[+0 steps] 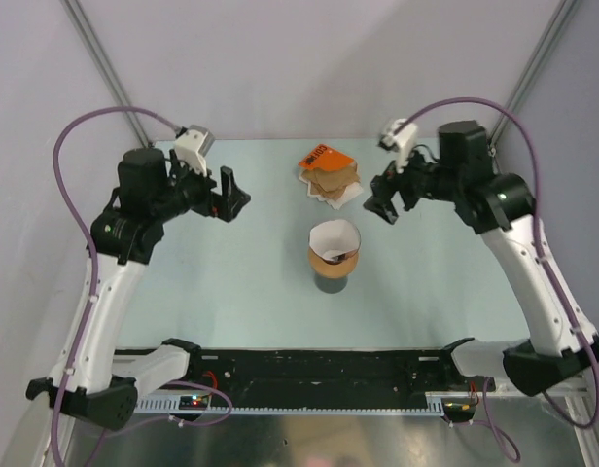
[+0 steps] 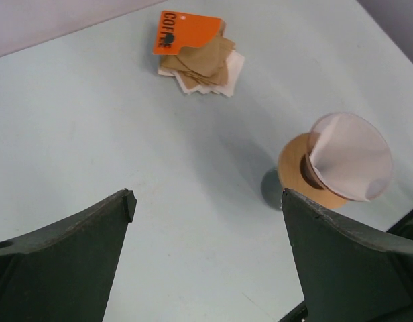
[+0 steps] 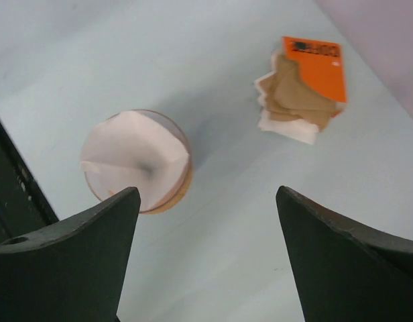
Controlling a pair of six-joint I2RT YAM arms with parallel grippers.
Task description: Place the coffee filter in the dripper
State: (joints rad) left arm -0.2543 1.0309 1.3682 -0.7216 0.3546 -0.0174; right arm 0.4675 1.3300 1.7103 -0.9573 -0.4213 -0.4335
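The white paper coffee filter (image 1: 334, 238) sits open inside the clear dripper, whose thin rim (image 3: 184, 142) shows around it. The dripper rests on a tan wooden ring (image 1: 335, 263) on top of a dark grey cup (image 1: 332, 283) at the table's middle. My left gripper (image 1: 233, 199) is open and empty, raised to the left of the cup. My right gripper (image 1: 382, 206) is open and empty, raised to the right of it. The filter also shows in the left wrist view (image 2: 350, 155) and the right wrist view (image 3: 133, 161).
An orange pack (image 1: 319, 158) with brown papers (image 1: 334, 182) and white papers lies behind the cup. It also shows in the left wrist view (image 2: 186, 31) and the right wrist view (image 3: 317, 64). A black rail (image 1: 319, 368) runs along the near edge.
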